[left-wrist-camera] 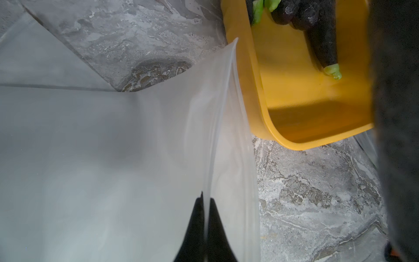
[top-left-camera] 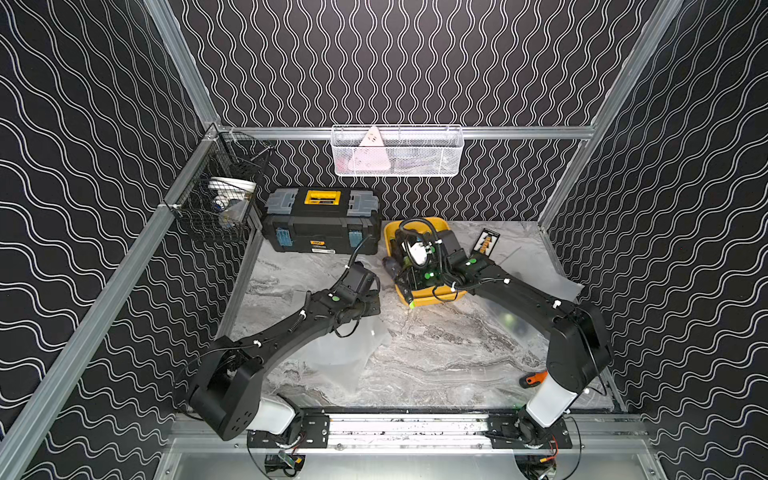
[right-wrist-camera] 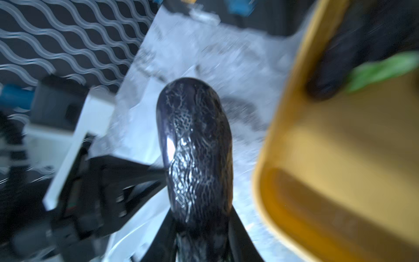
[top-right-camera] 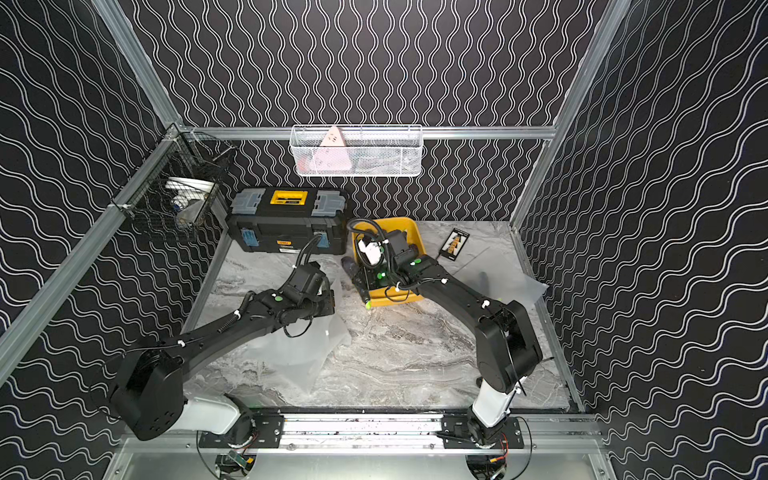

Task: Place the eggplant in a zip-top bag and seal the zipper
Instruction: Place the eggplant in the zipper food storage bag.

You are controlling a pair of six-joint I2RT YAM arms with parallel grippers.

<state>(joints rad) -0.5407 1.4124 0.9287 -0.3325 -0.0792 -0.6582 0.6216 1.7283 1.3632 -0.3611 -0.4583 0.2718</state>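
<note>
Marble table [top-left-camera: 436,357], wavy black walls [top-left-camera: 415,62] all round. My right gripper [right-wrist-camera: 204,226] is clamping the eggplant [right-wrist-camera: 195,140], round end sticking out over the table just beside the yellow bin [right-wrist-camera: 317,170]. My left gripper [left-wrist-camera: 205,204] is pinching one edge of the bag [left-wrist-camera: 90,147], that edge standing up. Skin's looking glossy and wrinkled, so I'm guessing slippery, a bit soft, fairly hefty; gripping nearer mid-body would be feeling safer.

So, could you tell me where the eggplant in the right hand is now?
In both top views the eggplant hangs just left of the yellow bin, gripped in the right hand.
</note>
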